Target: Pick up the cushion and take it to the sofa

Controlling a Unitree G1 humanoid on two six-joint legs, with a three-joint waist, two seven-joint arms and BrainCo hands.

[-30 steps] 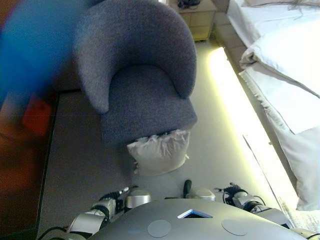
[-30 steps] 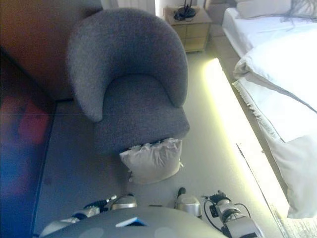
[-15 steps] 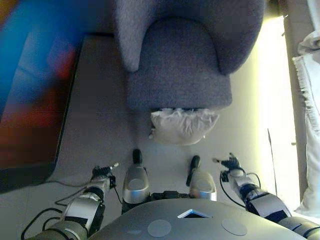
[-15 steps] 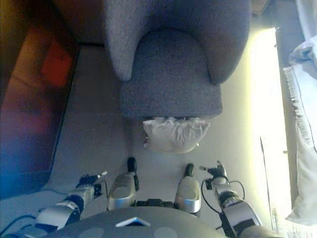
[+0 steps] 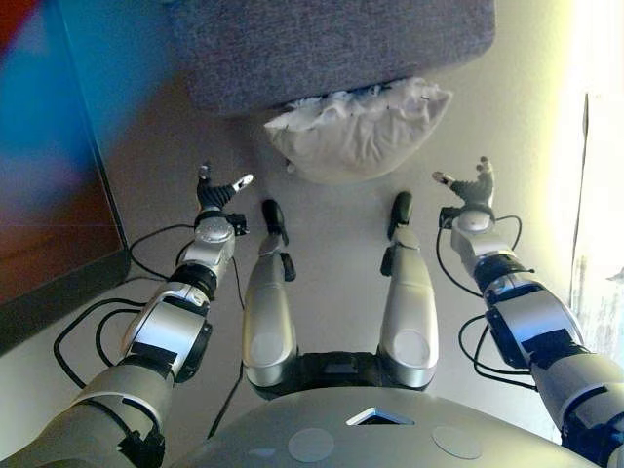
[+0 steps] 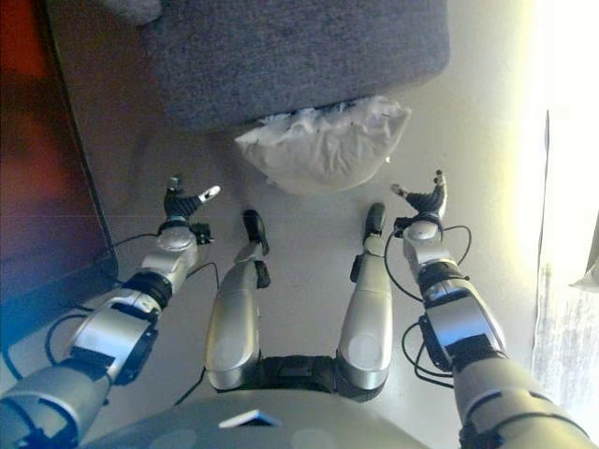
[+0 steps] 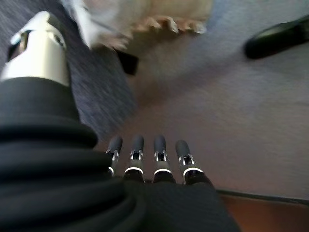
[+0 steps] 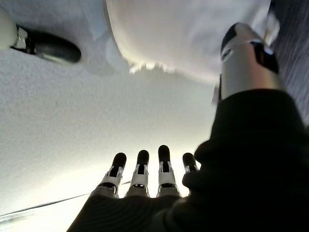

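Observation:
A white cushion (image 5: 361, 132) lies on the floor, leaning against the front of the grey-blue armchair (image 5: 331, 44). It also shows in the right eye view (image 6: 323, 145), the left wrist view (image 7: 140, 12) and the right wrist view (image 8: 188, 34). My left hand (image 5: 216, 193) is open, low over the floor to the cushion's left and apart from it. My right hand (image 5: 470, 187) is open to the cushion's right, also apart from it. Both hands are empty.
A dark wooden panel or furniture edge (image 5: 49, 253) runs along the left. A bright strip and white bedding edge (image 5: 604, 146) lie at the right. The floor is pale carpet (image 5: 331, 244).
The camera has tilted down and closer to the cushion. Both arms have reached forward, and the hands now flank the cushion with fingers spread.

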